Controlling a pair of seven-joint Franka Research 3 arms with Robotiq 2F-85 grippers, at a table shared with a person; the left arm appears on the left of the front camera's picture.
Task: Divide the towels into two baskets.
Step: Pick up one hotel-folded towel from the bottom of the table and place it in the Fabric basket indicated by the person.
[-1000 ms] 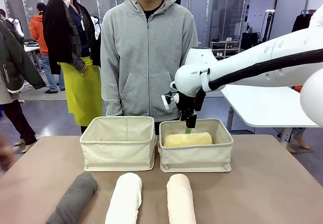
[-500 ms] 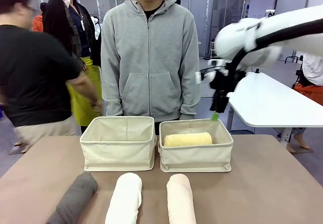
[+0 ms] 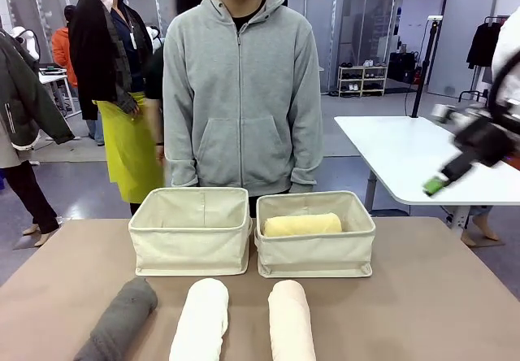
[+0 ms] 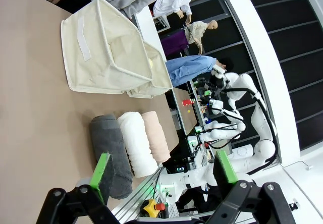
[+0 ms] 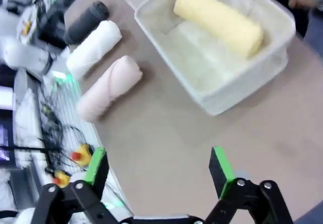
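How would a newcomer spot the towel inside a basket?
On the brown table, find the cream canvas basket on the robot's right. Inside lies the pale yellow rolled terry towel; the dark grey roll, white roll and peach roll lie loose outside.

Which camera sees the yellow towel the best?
The right wrist view: it looks down on the whole yellow towel lying in its basket. The front view shows just its top above the basket's rim. In the left wrist view the basket walls hide nearly all of it.
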